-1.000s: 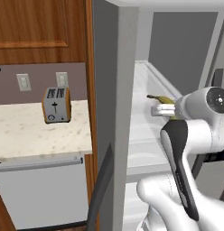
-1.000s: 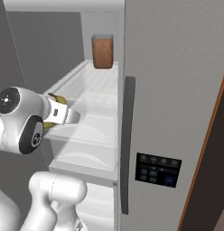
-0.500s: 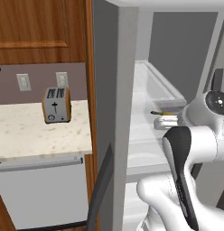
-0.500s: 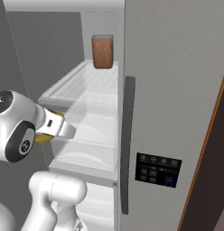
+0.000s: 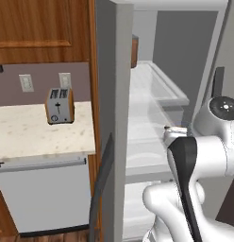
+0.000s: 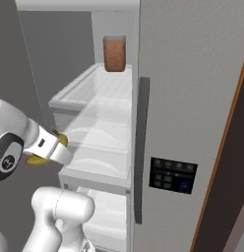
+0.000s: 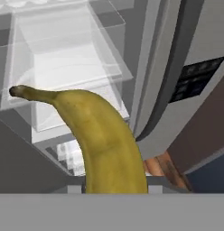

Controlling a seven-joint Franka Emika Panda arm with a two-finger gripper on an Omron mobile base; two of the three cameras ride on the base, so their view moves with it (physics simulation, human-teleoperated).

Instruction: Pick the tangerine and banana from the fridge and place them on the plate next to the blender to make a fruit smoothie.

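The end effector (image 6: 54, 147) pinches the banana (image 7: 102, 140), though its fingertips are hidden beneath the fruit at the bottom of the hand view. There the banana's long axis runs from lower centre up to the upper left, its dark stem tip pointing at the frame's left edge. In the right base view only yellow slivers peek out around the white wrist at mid-left. Beyond it stands the open fridge (image 6: 193, 98) with translucent shelves and a brown jar (image 6: 114, 53) on top. A toaster (image 5: 59, 105) sits on the countertop (image 5: 38, 134) at left.
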